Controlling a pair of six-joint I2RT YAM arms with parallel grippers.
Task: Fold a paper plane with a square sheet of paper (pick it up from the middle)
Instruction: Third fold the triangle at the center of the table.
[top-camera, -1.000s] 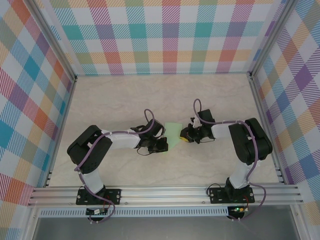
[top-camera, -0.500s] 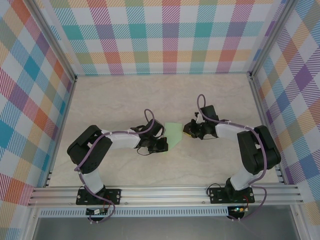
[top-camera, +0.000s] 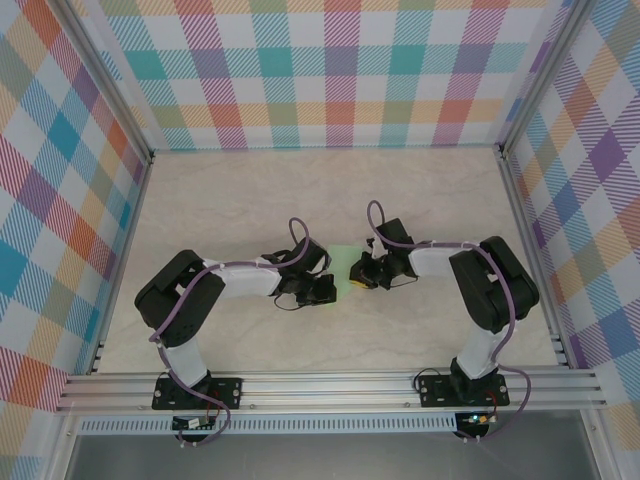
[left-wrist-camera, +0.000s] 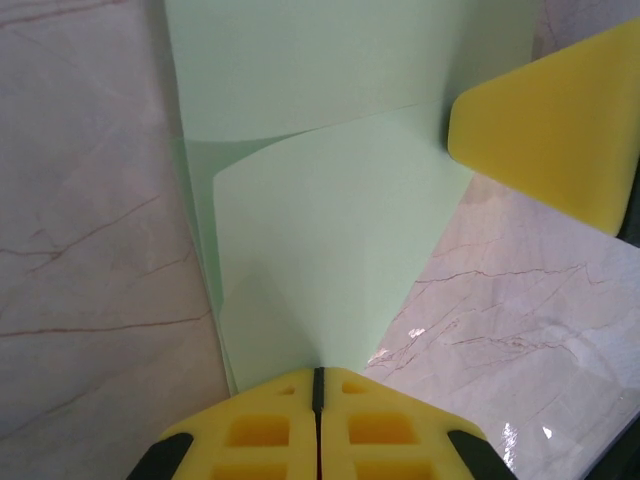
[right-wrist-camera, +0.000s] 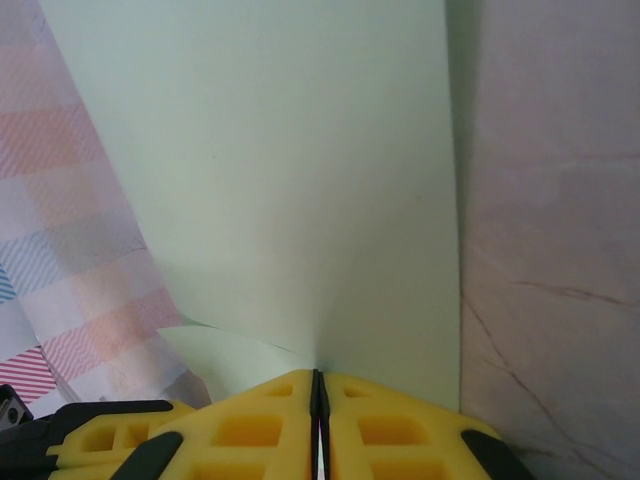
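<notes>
Square sheet of paper (top-camera: 345, 256), creased, mid-counter (top-camera: 250, 190), between left gripper (top-camera: 325, 290) and right gripper (top-camera: 358, 278).

Top view: small pale-green patch between both grippers; long axis cannot be told here.

Left wrist view: sheet runs 6 to 12 o'clock, narrowing toward 6, folded layers overlapping. Left gripper clenched on the narrow end. A yellow finger (left-wrist-camera: 550, 130) of the right gripper sits at the sheet's 2 o'clock edge.

Right wrist view: right gripper clenched on the sheet's 6 o'clock edge; plaid wall (right-wrist-camera: 70, 240) past its 9 o'clock side.
</notes>
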